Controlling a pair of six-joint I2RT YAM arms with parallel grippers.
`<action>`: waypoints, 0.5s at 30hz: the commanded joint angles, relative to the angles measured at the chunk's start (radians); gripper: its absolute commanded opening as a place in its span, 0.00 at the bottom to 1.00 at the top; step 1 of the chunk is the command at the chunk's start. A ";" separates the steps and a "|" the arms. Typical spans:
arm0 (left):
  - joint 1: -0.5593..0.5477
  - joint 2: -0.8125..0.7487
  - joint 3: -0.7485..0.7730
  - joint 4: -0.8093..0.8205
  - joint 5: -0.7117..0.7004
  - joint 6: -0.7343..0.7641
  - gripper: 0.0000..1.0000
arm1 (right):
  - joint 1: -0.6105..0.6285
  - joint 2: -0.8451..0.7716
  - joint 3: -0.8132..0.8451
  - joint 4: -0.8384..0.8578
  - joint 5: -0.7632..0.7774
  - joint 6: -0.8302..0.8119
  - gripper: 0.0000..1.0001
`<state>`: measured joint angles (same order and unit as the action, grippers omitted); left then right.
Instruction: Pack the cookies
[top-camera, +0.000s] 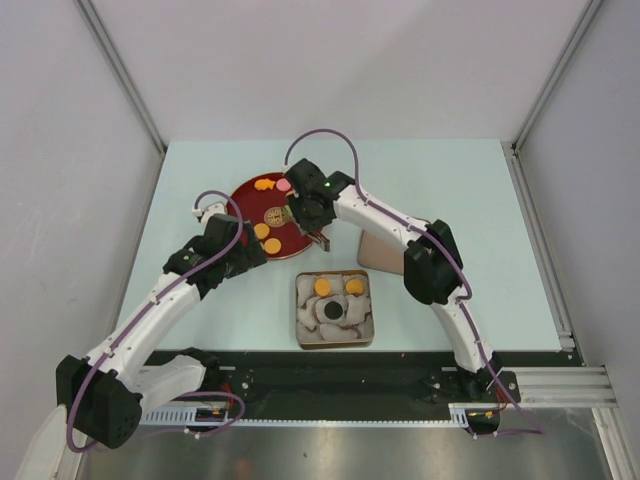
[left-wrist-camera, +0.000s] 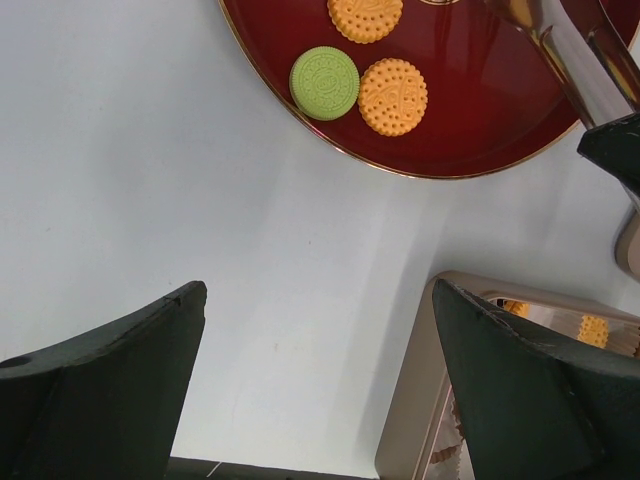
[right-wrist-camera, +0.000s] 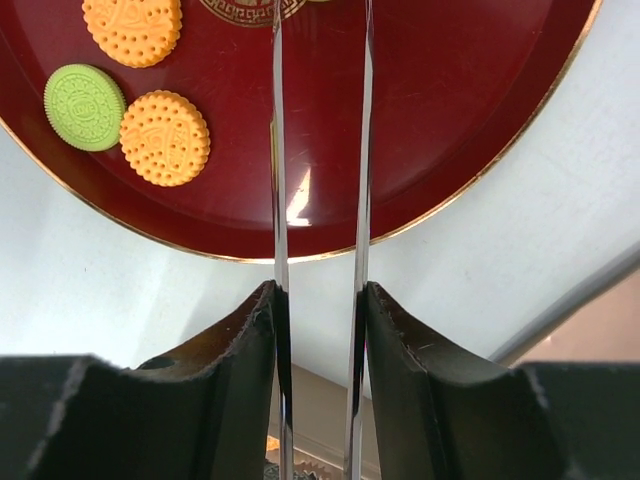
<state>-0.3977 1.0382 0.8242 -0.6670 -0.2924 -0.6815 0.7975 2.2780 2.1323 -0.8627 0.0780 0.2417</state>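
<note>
While our right claw (right-wrist-camera: 318, 300) is pinching thin metal tongs (right-wrist-camera: 277, 150) above the dark red round plate (right-wrist-camera: 460, 120), we are judging its flat orange cookies (right-wrist-camera: 165, 138) brittle, best taken edgewise; left claw (left-wrist-camera: 320, 300) is gaping empty.

The white-shelled left arm (top-camera: 150, 315) and white-shelled right arm (top-camera: 378, 216) are built of rounded tube segments broken by bulky black joint housings. A thin purple cable (top-camera: 320, 133) loops loosely along each arm, and a small green light (top-camera: 327, 184) glows on the right wrist's black block. Each wrist ends in matte black, wedge-shaped fingers (left-wrist-camera: 110, 380), faintly scuffed along the edges.
</note>
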 joint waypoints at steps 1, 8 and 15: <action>0.007 -0.010 -0.002 0.021 0.002 -0.003 1.00 | 0.005 -0.132 0.018 -0.015 0.043 -0.012 0.35; 0.007 -0.015 -0.002 0.018 -0.001 -0.003 1.00 | 0.038 -0.300 -0.092 -0.041 0.088 -0.027 0.35; 0.007 -0.003 0.004 0.030 0.009 -0.004 1.00 | 0.052 -0.456 -0.298 0.014 0.123 -0.018 0.37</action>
<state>-0.3977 1.0382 0.8242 -0.6662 -0.2920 -0.6819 0.8474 1.8767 1.9007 -0.8867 0.1722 0.2298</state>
